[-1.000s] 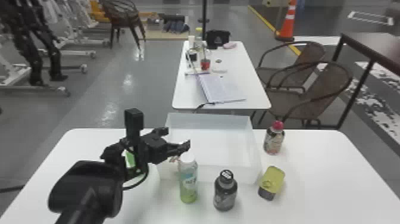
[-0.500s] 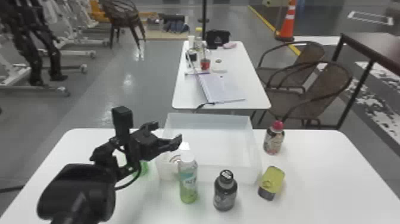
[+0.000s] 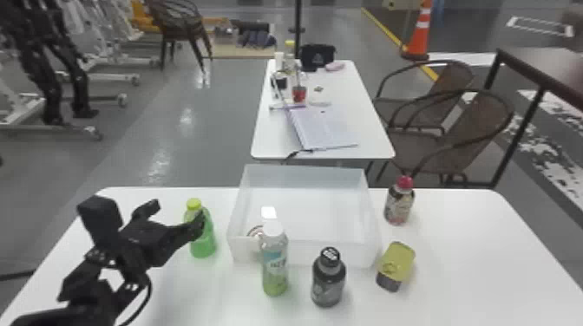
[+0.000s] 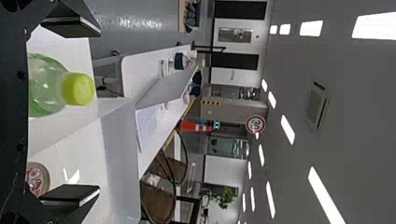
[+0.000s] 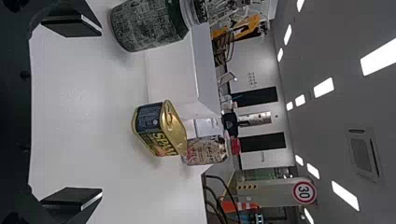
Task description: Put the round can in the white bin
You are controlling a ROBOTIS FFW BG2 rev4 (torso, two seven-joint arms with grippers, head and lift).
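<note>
My left gripper (image 3: pixel 174 216) is left of the white bin (image 3: pixel 303 255), in front of and partly over the green bottle. The round can (image 3: pixel 255 232) lies inside the bin at its front left corner, partly behind the clear bottle. In the left wrist view the left gripper (image 4: pixel 99 111) stands open, the round can (image 4: pixel 38 179) near one finger and the green bottle's yellow cap toward the other. In the right wrist view my right gripper (image 5: pixel 100 112) is open, with bare table between its fingers and a rectangular can farther off.
The green bottle (image 3: pixel 202 240) stands left of the bin. A clear bottle (image 3: pixel 275 264) and a dark bottle (image 3: pixel 328 279) stand at its front. To its right are a yellow-topped rectangular can (image 3: pixel 395 266) and a red-capped bottle (image 3: pixel 399 203).
The left gripper has moved left from over the bin's left side to outside it, uncovering the round can and the upper part of the green bottle. The objects on the table keep their places.
</note>
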